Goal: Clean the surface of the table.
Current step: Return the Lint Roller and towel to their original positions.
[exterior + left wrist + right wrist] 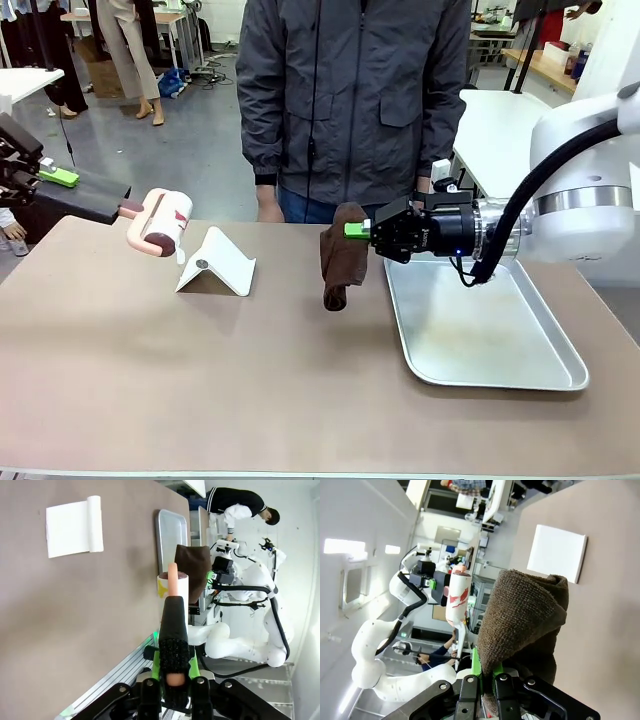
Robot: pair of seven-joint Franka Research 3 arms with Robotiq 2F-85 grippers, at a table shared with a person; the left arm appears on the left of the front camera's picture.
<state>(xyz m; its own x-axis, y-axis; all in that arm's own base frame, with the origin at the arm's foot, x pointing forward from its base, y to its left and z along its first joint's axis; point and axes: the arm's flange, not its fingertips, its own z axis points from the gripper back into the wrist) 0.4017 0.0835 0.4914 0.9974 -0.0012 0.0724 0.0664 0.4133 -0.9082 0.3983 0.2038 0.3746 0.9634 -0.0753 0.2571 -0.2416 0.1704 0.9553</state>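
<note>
The brownish-beige desk [250,370] was seen spanning the whole foreground, carrying a white folded stand [217,263] at left centre and a silver tray [500,375] at the right. The left fingers [170,680] were clamped on the black handle of a pink lint roller [160,222], held above the desk's far left edge. The right fingers [357,230] were closed on a brown cloth [342,255], which hung down beside the tray.

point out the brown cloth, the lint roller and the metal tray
brown cloth [342,262], front view, middle of the hanging fold.
lint roller [168,222], front view, on the roll's white drum.
metal tray [500,375], front view, bare floor near the front rim.
</note>
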